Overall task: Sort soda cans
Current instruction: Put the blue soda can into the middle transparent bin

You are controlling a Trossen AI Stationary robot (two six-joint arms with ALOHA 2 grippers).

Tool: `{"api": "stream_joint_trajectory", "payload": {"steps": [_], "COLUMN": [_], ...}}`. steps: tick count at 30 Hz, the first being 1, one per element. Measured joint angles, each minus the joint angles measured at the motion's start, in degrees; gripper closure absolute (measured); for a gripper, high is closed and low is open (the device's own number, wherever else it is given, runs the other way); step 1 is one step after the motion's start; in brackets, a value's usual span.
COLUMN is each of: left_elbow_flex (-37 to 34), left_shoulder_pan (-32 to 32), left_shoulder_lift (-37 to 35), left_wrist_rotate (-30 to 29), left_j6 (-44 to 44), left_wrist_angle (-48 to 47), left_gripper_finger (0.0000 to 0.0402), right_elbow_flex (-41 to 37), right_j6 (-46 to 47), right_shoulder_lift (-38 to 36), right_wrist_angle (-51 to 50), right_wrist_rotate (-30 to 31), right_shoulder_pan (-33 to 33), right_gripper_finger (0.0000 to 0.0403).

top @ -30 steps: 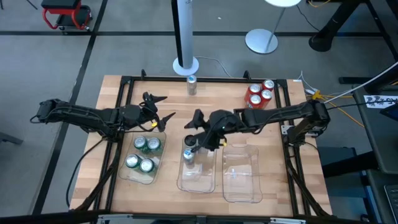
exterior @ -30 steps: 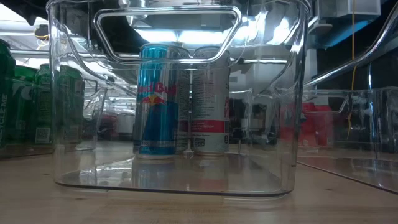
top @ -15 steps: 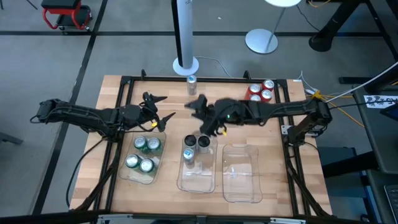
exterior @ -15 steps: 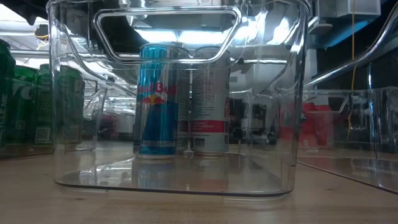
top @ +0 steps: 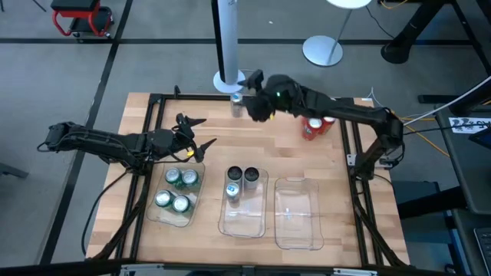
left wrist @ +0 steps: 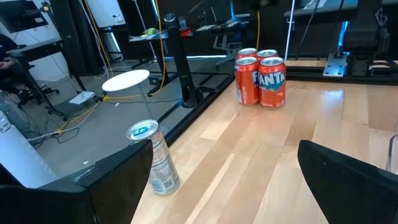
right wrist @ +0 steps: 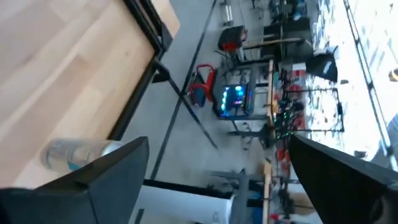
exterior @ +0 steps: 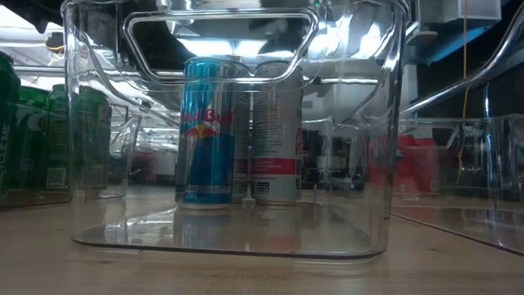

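Wooden tabletop [top: 211, 138], three clear trays along 6 o'clock edge. I count four green cans [top: 176, 189] binned, three cans [top: 242, 181] in middle tray [top: 244, 224]. Red cans [top: 316, 126] at 1 o'clock, unsorted. My right hand [top: 244, 86] spread, empty, nearing lone silver can [top: 236, 105] at 12. Left hand [top: 201, 131] spread, idle.

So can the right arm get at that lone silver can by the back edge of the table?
Probably yes. The right gripper is open, still well above the lone silver can, and nothing stands between them.

Right arm hides some red cans [top: 313, 127].
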Motion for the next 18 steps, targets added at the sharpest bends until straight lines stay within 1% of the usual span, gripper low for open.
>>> {"api": "stream_joint_trajectory", "payload": {"steps": [3,6,10,13,15,18], "left_elbow_flex": [0.0,0.0,0.0,0.0,0.0,0.0], "left_shoulder_pan": [0.0,0.0,0.0,0.0,0.0,0.0], "left_shoulder_lift": [0.0,0.0,0.0,0.0,0.0,0.0], "left_wrist_rotate": [0.0,0.0,0.0,0.0,0.0,0.0], "left_j6": [0.0,0.1,0.1,0.2,0.7,0.8], "left_wrist_angle": [0.2,0.3,0.4,0.4,0.4,0.4], "left_gripper_finger": [0.0013,0.0013,0.0013,0.0013,0.0013,0.0013], "right_elbow_flex": [0.0,0.0,0.0,0.0,0.4,2.0], "right_j6": [1.3,2.4,0.8,1.5,3.1,8.7], "right_shoulder_lift": [1.7,3.8,6.6,8.7,10.3,12.9], "right_wrist_angle": [0.7,4.7,13.5,19.2,19.5,17.2], "right_wrist_rotate": [-3.4,-6.9,-7.4,-7.5,-8.0,-12.9], "right_shoulder_pan": [-3.7,-6.8,-9.5,-10.3,-11.0,-12.5], "right_gripper_finger": [0.0005,0.0007,0.0012,0.0012,0.0013,0.0013]}}
